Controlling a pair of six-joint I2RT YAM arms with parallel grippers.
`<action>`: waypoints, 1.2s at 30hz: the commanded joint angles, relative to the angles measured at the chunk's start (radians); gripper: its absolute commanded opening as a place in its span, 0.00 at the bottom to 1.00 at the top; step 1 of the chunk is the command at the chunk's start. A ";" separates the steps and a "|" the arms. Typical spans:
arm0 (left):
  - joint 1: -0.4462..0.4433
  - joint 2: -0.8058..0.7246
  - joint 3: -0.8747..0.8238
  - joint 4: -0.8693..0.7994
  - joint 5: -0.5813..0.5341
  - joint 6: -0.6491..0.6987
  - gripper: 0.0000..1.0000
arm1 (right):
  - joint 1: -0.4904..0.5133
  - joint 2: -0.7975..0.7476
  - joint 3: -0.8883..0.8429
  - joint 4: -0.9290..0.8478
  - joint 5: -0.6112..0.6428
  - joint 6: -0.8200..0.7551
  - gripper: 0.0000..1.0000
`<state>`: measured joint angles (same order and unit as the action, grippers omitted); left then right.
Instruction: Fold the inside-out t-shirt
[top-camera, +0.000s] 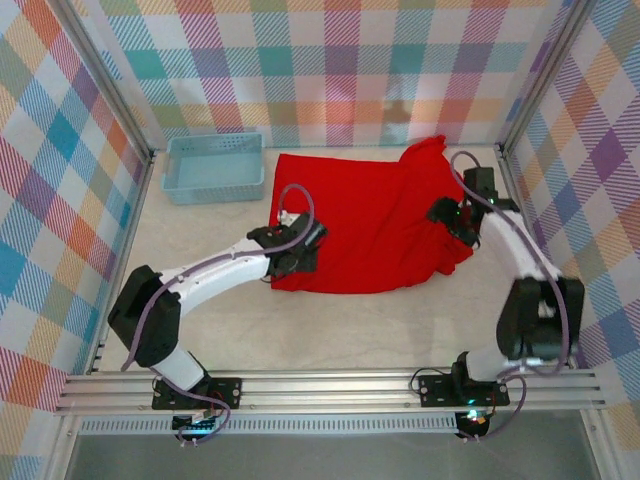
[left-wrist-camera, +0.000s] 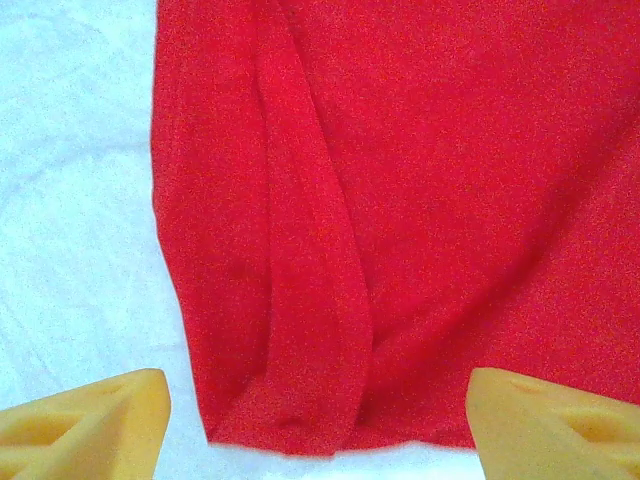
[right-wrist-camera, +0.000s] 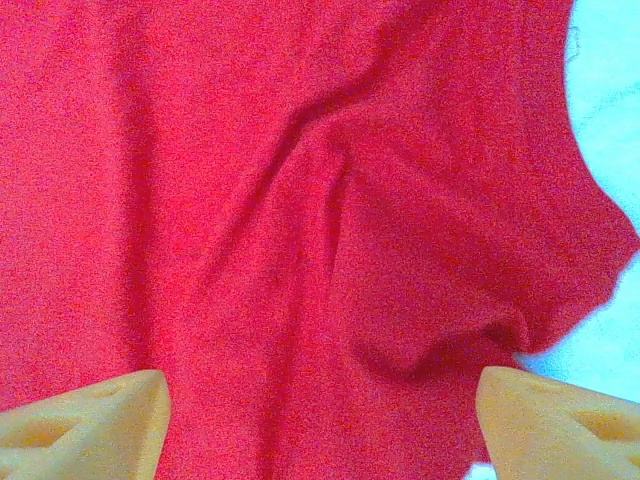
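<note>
Near edge of the worktop (top-camera: 300, 340): the two arm bases (top-camera: 195, 388), from which both arms reach forward to the inside-out t-shirt (top-camera: 375, 225). The left pincer (top-camera: 303, 247) hangs over the garment's left edge, its yellow fingers (left-wrist-camera: 95, 425) wide apart with nothing clamped between them. The right pincer (top-camera: 450, 222) is over the right edge, likewise spread open above the cloth and gripping nothing. The shirt lies spread across the middle of the worktop, roughly flat, with a bunched peak at its far right corner. Just beside its far left corner stands the light-blue basket (top-camera: 215, 167), in front of the chequered back wall (top-camera: 330, 70). Handling, as a judgement: the cloth is light, soft and limp. It will sag and crease wherever unsupported, so it is best pinched at an edge or corner, both sides lifted together. Differences between views: the overhead camera gives the whole outline and the placing of both arms. The left wrist camera resolves a lengthwise ridge (left-wrist-camera: 320, 300) running to the hem, with bare worktop beside it. The right wrist camera resolves a diagonal crease (right-wrist-camera: 310, 170) and a curled edge (right-wrist-camera: 590, 270), details that read as flat red from above.
</note>
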<state>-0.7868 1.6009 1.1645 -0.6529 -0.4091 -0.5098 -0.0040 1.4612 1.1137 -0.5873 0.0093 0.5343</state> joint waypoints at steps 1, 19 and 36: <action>-0.015 0.058 -0.053 -0.044 -0.083 -0.026 0.75 | 0.005 -0.087 -0.127 0.026 -0.044 -0.009 0.80; -0.055 0.195 -0.053 -0.032 -0.069 -0.042 0.64 | 0.004 -0.185 -0.333 0.098 -0.063 0.004 0.81; -0.121 0.257 -0.026 -0.123 -0.213 -0.097 0.51 | 0.004 -0.200 -0.334 0.083 -0.051 -0.007 0.82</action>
<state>-0.9131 1.8324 1.1255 -0.7395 -0.5877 -0.5915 -0.0032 1.2911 0.7795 -0.5087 -0.0483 0.5354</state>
